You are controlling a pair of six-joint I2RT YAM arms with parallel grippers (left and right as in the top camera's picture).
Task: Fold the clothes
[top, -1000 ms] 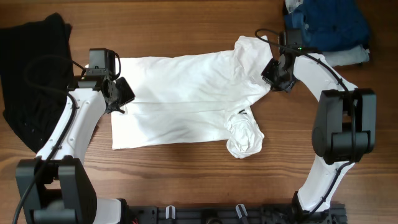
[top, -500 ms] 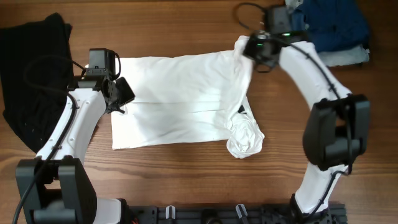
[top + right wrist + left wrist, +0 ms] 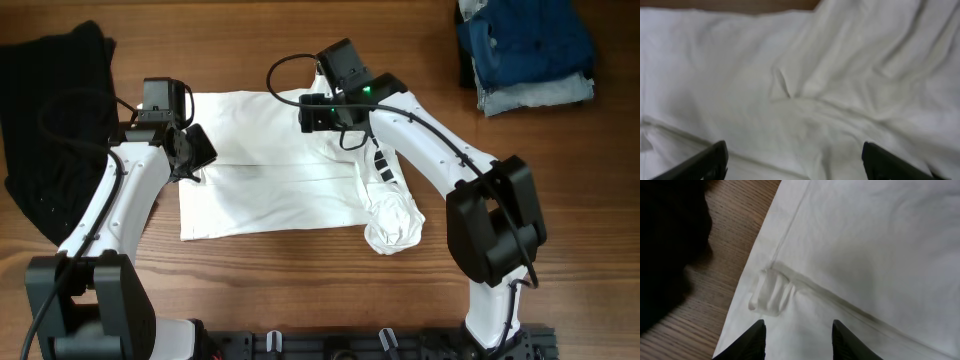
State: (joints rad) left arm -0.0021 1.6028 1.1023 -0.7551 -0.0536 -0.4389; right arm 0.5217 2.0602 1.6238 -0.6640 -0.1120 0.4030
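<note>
A white T-shirt (image 3: 270, 190) lies spread on the wooden table, its right shoulder folded over leftward and a sleeve bunched (image 3: 392, 222) at the lower right. My right gripper (image 3: 310, 112) hovers over the shirt's upper middle. In the right wrist view it (image 3: 795, 162) stands wide open over rumpled white cloth (image 3: 790, 75), with nothing held. My left gripper (image 3: 195, 150) rests at the shirt's left edge. Its fingers (image 3: 756, 340) stand apart above flat cloth (image 3: 865, 245), just behind a small pinched fold (image 3: 771, 292) by the hem.
A black garment (image 3: 50, 130) lies at the far left, close to my left arm, and shows dark in the left wrist view (image 3: 665, 245). Folded blue jeans (image 3: 525, 45) are stacked at the top right corner. Bare wood runs along the front edge.
My right gripper swept left from the shirt's right shoulder, dragging that part over the body, then opened and let the cloth go. The left arm has stayed still.
</note>
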